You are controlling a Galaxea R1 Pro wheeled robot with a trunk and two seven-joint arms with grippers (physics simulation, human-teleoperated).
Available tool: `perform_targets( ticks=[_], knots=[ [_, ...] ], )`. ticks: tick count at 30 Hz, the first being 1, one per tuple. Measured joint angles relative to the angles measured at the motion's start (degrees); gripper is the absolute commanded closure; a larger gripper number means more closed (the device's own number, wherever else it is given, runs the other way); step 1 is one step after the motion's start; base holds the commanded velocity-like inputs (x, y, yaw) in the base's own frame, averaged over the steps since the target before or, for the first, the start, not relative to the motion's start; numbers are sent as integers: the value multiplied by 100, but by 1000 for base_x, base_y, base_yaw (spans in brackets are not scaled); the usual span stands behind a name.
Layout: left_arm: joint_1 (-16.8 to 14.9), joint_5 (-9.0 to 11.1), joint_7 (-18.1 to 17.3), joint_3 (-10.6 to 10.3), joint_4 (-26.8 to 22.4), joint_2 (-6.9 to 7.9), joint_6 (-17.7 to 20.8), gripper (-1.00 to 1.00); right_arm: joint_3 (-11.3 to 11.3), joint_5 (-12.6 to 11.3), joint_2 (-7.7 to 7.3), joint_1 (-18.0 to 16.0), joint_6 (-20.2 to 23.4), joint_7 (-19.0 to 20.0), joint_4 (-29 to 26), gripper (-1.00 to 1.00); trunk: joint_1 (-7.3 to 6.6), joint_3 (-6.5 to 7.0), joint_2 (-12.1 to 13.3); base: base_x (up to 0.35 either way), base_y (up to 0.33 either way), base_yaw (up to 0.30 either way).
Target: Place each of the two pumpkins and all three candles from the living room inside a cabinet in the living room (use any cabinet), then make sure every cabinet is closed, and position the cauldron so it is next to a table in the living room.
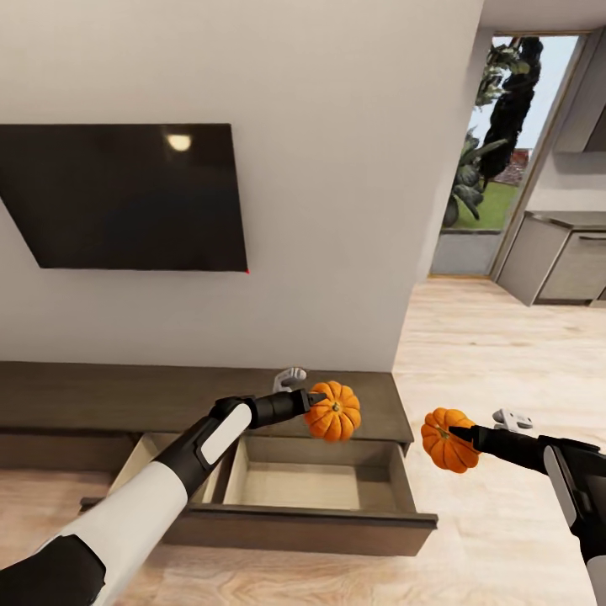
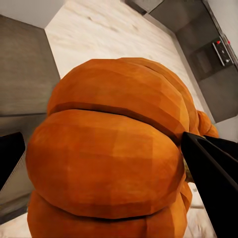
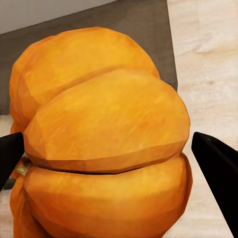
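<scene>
Along the pale wall under a flat black wall-mounted screen [image 1: 126, 195], we face the long, low dark brown wooden cabinet [image 1: 126, 396], whose right-hand drawer [image 1: 286, 488] stands pulled out, showing its pale beige inside.

Our left hand [image 1: 313, 401] reaches out over that open drawer and is clenched around a small bright orange ribbed pumpkin [image 1: 334, 411]. This pumpkin hangs in the air above the back of the drawer, at about the level of the cabinet's top edge, with its short dark stem facing us. In the left wrist view the same pumpkin [image 2: 109, 163] bulges between the black fingers [image 2: 210, 168], which press against its sides.

Our right hand [image 1: 459, 434] is off to the right of the cabinet, over the light wooden plank floor [image 1: 488, 353], and it grasps a second orange ribbed pumpkin [image 1: 448, 439], well apart from the first. In the right wrist view that pumpkin [image 3: 109, 148] sits between the two dark fingertips [image 3: 215, 158], with the cabinet's brown top behind it.

Beyond the wall's end, an opening shows grey kitchen units [image 1: 560, 265] and dark green plants [image 1: 497, 109] outside.
</scene>
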Motion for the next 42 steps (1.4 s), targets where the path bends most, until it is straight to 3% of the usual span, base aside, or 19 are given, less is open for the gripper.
perform_targets(
  ticks=[19,31,32,33,35,38,40,42],
  knots=[
    [0,2,-3,0,-4,3,-3,100,14,12,0,0,1,8,-14,100,0,0,0,333,0,0],
    [-1,33,-30,3,-12,25,-130,100,25,-17,2,-1,9,17,-16,100,0,1,0,34,0,0],
    [0,31,18,-11,2,2,-119,100,166,107,127,1,0,-28,-18,100,0,0,0,0,0,0],
    [-2,13,63,-17,7,-5,-120,100,332,-87,195,3,92,-37,-23,100,0,0,0,0,0,0],
    [-1,-26,254,-23,8,-4,-112,100,595,20,242,1,73,-97,-23,100,0,0,0,0,0,0],
    [-1,-85,606,-26,138,100,-71,100,1054,-45,432,0,109,-166,4,100,0,0,0,0,0,0],
    [0,-108,651,-28,564,132,-78,100,1246,-23,721,-6,103,-391,89,100,1,-1,1,0,0,0],
    [0,-133,620,-34,1194,129,-109,100,1365,-45,1097,-14,70,-963,226,100,1,-1,1,0,0,0]
  ],
)
